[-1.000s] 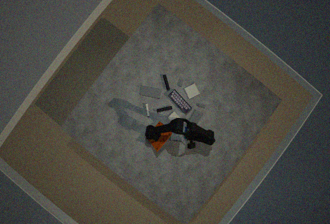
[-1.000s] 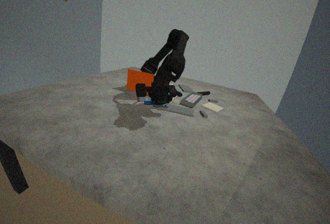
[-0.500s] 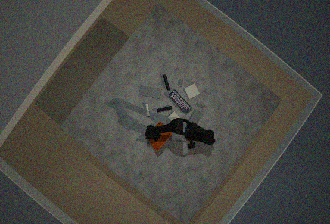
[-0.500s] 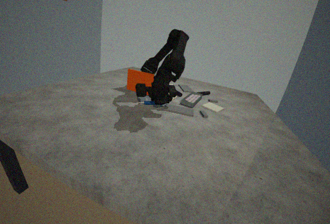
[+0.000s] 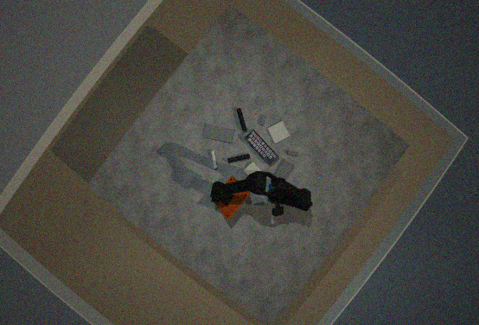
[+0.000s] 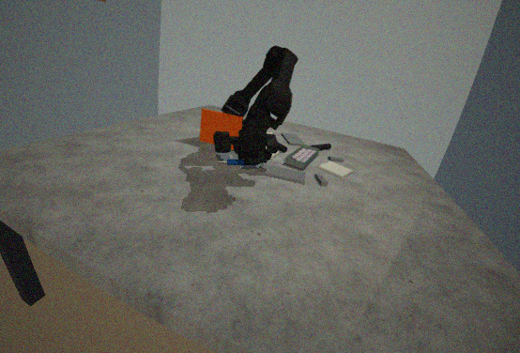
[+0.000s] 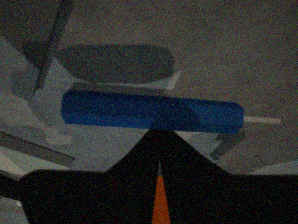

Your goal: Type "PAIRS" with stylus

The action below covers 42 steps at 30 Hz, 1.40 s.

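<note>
My gripper (image 7: pixel 159 132) is shut on the blue stylus (image 7: pixel 110 107) (image 6: pixel 236 162), gripping it near the middle of its barrel. The stylus lies across the wrist view, and its thin pale tip points right there. In the exterior view the tip points left, away from the keyboard. The keyboard (image 5: pixel 261 147) (image 6: pixel 301 157) is dark with rows of pale keys. It stands to the right of the gripper in the exterior view, and the stylus is not over it. The height of the stylus above the desk is hard to tell. In the top view the arm hides the fingers.
Around the keyboard lie a cream pad (image 5: pixel 278 132) (image 6: pixel 336 169), a grey flat pad (image 5: pixel 219 132), two black bars (image 5: pixel 241 119) (image 5: pixel 239 158) and a white bar (image 5: pixel 213 159). An orange panel (image 6: pixel 211 124) stands behind the arm in the exterior view.
</note>
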### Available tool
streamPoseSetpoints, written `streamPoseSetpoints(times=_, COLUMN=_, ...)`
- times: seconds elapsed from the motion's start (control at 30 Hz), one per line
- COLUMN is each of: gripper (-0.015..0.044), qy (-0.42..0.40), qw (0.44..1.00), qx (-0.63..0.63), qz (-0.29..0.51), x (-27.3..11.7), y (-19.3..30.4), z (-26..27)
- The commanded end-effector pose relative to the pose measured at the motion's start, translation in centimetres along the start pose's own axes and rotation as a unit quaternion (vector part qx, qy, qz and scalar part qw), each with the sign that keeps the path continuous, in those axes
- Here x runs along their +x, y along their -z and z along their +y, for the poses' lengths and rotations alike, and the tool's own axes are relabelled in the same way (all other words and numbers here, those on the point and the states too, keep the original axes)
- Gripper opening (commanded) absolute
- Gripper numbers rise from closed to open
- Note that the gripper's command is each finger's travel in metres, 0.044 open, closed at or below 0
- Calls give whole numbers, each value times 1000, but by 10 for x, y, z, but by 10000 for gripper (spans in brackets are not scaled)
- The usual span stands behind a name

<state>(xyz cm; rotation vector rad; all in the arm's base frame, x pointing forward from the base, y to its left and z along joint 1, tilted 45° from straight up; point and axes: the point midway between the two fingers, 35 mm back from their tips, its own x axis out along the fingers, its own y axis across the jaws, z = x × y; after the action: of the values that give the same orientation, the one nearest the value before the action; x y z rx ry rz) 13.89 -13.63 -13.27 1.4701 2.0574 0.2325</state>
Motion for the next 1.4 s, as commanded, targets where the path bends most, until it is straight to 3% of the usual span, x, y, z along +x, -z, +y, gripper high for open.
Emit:
streamPoseSetpoints(times=0.0, gripper=0, qy=-4, qw=1000, qx=-2, qz=-10, x=1, y=-6, z=0)
streamPoseSetpoints(times=0.2, gripper=0, qy=-3, qw=1000, qx=-1, qz=-10, x=-32, y=14, z=0)
streamPoseSetpoints(times=0.37, gripper=0, qy=-3, qw=1000, qx=-1, qz=-10, x=-34, y=15, z=0)
streamPoseSetpoints(times=0.57, gripper=150, qy=-5, qw=1000, qx=1, qz=-11, x=-30, y=13, z=0)
streamPoseSetpoints(times=0.6, gripper=150, qy=-5, qw=1000, qx=1, qz=-11, x=-30, y=13, z=0)
streamPoseSetpoints(times=0.8, gripper=0, qy=-5, qw=1000, qx=1, qz=-11, x=-30, y=13, z=0)
streamPoseSetpoints(times=1.17, gripper=0, qy=-5, qw=1000, qx=1, qz=-11, x=-30, y=13, z=0)
streamPoseSetpoints(times=1.27, gripper=79, qy=-3, qw=1000, qx=8, qz=-12, x=-30, y=13, z=0)
streamPoseSetpoints(times=1.37, gripper=150, qy=27, qw=993, qx=111, qz=-36, x=-31, y=15, z=0)
